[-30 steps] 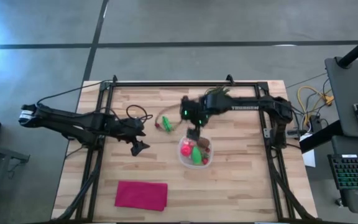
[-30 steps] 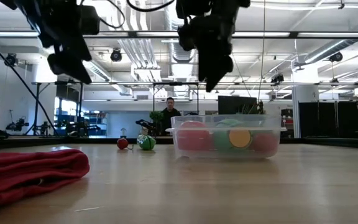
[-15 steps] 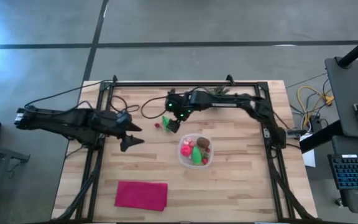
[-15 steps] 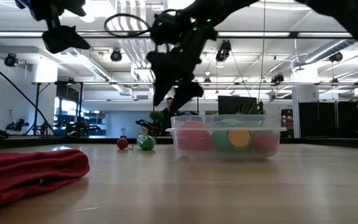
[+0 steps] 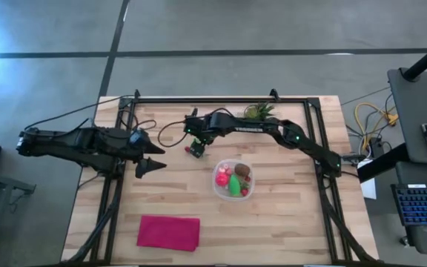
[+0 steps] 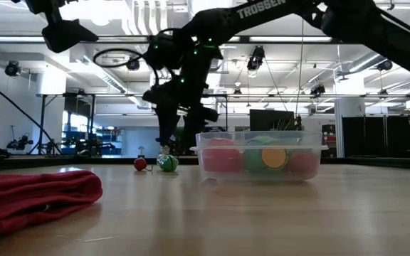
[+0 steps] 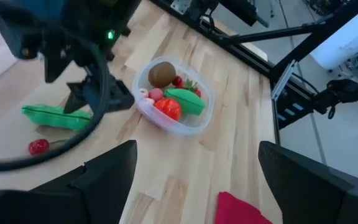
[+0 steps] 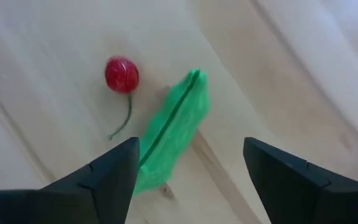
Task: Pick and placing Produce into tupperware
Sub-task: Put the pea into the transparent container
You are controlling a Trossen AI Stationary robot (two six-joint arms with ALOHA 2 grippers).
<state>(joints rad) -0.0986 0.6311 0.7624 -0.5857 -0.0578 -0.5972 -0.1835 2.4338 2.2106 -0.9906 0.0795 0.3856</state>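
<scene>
— Well, going from the left: the left hand waits raised, well to the left of the tupperware, fingers spread wide, holding nothing.

— And what is left outside the tupperware?

— Two pieces on the table, just up and left of it: a green pod and a small red cherry with a stem, lying close beside each other. The right hand hangs directly over them, fingers apart on either side of the pod, clamped on nothing yet.

— So what could go wrong?

— I'd judge the cherry is the trouble. It sits so near the pod that a finger coming down could knock it rolling across the table, or pinch both at once. The pod also lies slanted between the fingers, so a squeeze might catch only its end and let it swivel out.

— And the tupperware itself?

— Already holding a brown round piece, red and pink ones and a green one. A pod dropped on that heap might slide over the low rim.
</scene>
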